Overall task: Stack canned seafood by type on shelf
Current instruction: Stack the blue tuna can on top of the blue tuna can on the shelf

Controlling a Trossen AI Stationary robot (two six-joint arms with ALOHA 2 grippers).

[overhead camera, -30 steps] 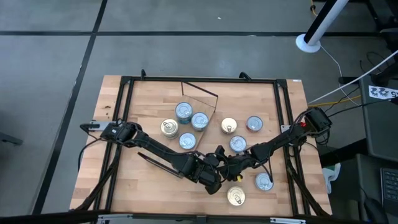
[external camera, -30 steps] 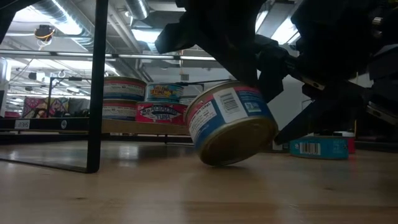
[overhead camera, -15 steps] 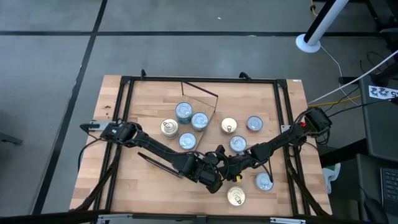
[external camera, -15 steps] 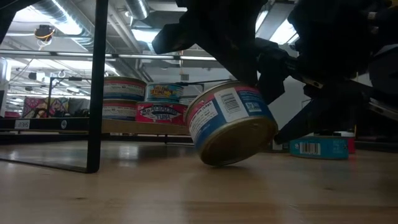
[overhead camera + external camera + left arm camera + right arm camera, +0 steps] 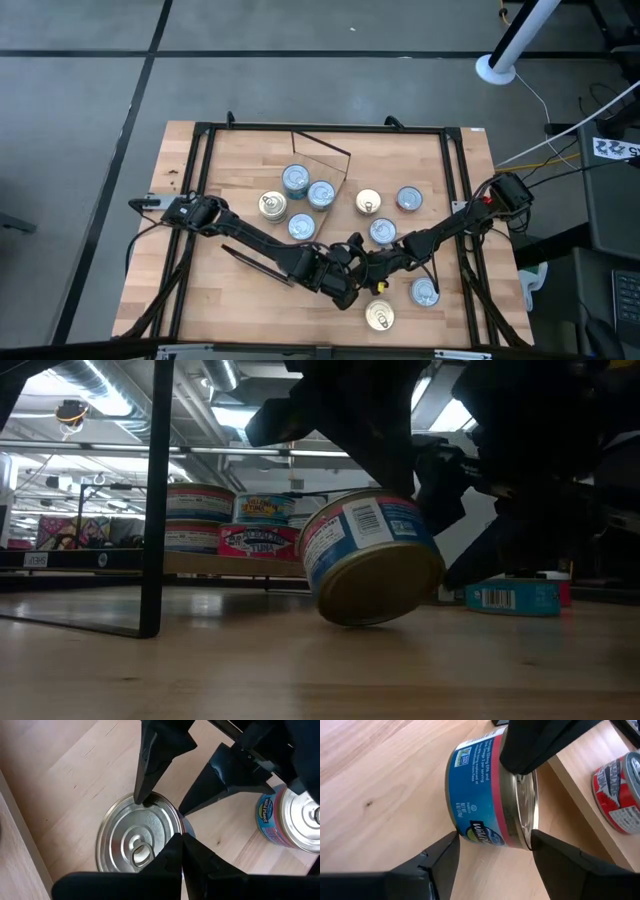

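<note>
Held tin: a blue-and-red labelled tin (image 5: 372,558) sits tilted at the near middle of the table, one edge of its gold base on the wood, the other raised; barcode faces the low camera.
Left gripper: the left gripper (image 5: 159,822) is clamped on this tin, its fingers shut together at the rim of the pull-tab lid; in the high view it sits at the near centre of the table (image 5: 342,283).
Right gripper: the right gripper (image 5: 492,851) has its fingers spread apart, one on each side of the same tin (image 5: 492,805), both touching it; seen from above it meets the left gripper from the right (image 5: 372,268).
Near loose tins: a gold-lidded tin (image 5: 379,316) lies nearest the front edge; a silver-topped tin (image 5: 425,292) lies just to its right and a little farther back.
Middle tins: two silver-topped tins (image 5: 383,231) (image 5: 408,199) and a gold-lidded one (image 5: 368,203) lie right of centre.
Shelf: the plywood shelf (image 5: 215,564) with dark frame bars stands left of centre, beyond the held tin.
Tins on shelf: a cluster of four (image 5: 298,200), three silver-topped and one gold; the low view shows them stacked, a red-labelled tin (image 5: 259,542) under a pale one.
Table: slatted wooden tabletop (image 5: 240,160).
</note>
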